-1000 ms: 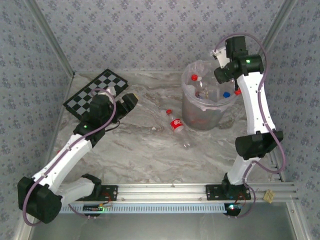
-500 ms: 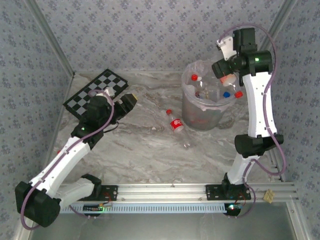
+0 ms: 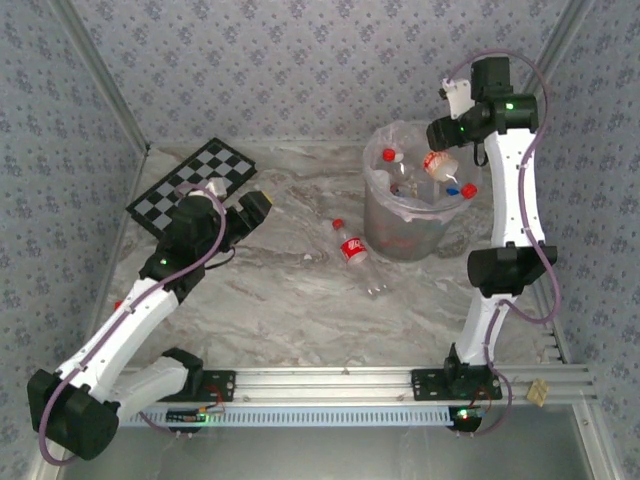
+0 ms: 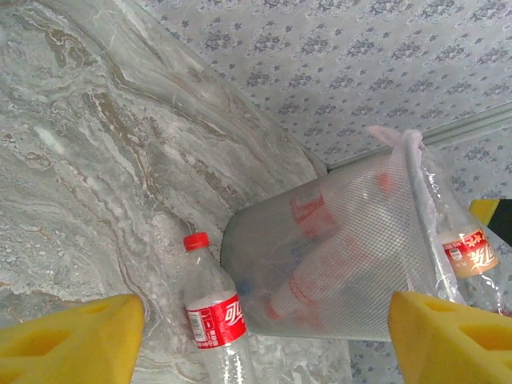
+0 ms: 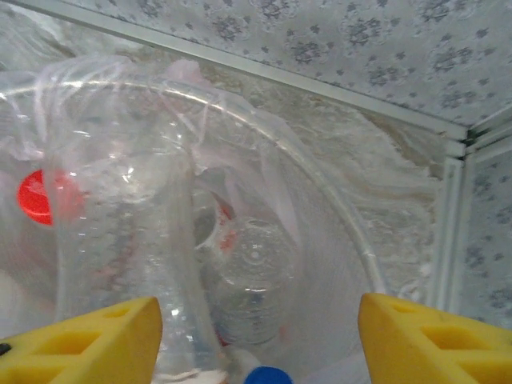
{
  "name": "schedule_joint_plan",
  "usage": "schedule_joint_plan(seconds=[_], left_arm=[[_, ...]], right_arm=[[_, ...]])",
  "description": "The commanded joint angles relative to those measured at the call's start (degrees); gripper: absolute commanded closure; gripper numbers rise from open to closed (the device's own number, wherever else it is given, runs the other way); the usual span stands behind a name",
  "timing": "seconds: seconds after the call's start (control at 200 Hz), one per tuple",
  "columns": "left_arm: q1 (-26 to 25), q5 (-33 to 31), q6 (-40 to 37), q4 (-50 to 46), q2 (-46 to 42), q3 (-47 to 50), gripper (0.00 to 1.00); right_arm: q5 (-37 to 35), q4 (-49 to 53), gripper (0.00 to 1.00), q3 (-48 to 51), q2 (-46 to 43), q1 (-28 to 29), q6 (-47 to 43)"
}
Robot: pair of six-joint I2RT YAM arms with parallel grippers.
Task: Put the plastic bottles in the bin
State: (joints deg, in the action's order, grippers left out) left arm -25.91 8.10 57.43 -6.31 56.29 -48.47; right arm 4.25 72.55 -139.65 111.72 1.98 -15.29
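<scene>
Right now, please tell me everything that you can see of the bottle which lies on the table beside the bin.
The bottle is small, of clear plastic, with a red cap and a red label with white writing around its middle. It looks empty, cap on. It lies on its side on the marbled table, cap toward the far wall, just left of the bin. Whether it touches the bin's wall I cannot tell.

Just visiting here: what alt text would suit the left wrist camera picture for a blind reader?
A clear plastic bottle with a red cap and label lies on the marble table beside the grey bin, more bottles showing through its wall. The left gripper shows yellow fingertips apart at the bottom corners.
</scene>
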Motion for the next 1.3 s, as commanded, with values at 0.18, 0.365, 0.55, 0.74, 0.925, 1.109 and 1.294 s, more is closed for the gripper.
schedule_joint_plan(seconds=[0.18,0.365,0.55,0.74,0.925,1.109,1.294], left_arm=[[-0.3,-0.5,-0.8,0.4,-1.5,0.9,0.20],[-0.3,-0.5,-1.0,0.4,-1.5,1.2,0.20],[-0.3,-1.0,-1.0,0.4,-1.7,1.6,0.20],[-0.3,-0.9,-0.8,1.2,-0.5,1.8,0.20],[-0.3,-0.4,-1.2,0.9,0.7,0.5,0.20],[-0.3,-0.4,-1.1,0.8,0.7,0.5,0.20],[-0.3,-0.8,-1.2,0.8,0.7,0.7,0.20]], right_arm=[[5.3,-10.1,0.48,22.0,-10.8,2.6,5.7],[4.3,-14.6,0.48,26.8,-13.0,2.3,6.5],[-0.3,-11.9,0.37,19.0,-15.8,2.1,6.7],[-5.3,-10.5,0.35,23.5,-20.6,2.6,6.8],[-7.6,-10.3,0.44,28.8,-21.3,1.4,7.6],[-6.1,-10.2,0.47,29.1,-17.9,0.8,7.1],[-3.0,-9.9,0.46,28.4,-13.9,0.8,6.0]])
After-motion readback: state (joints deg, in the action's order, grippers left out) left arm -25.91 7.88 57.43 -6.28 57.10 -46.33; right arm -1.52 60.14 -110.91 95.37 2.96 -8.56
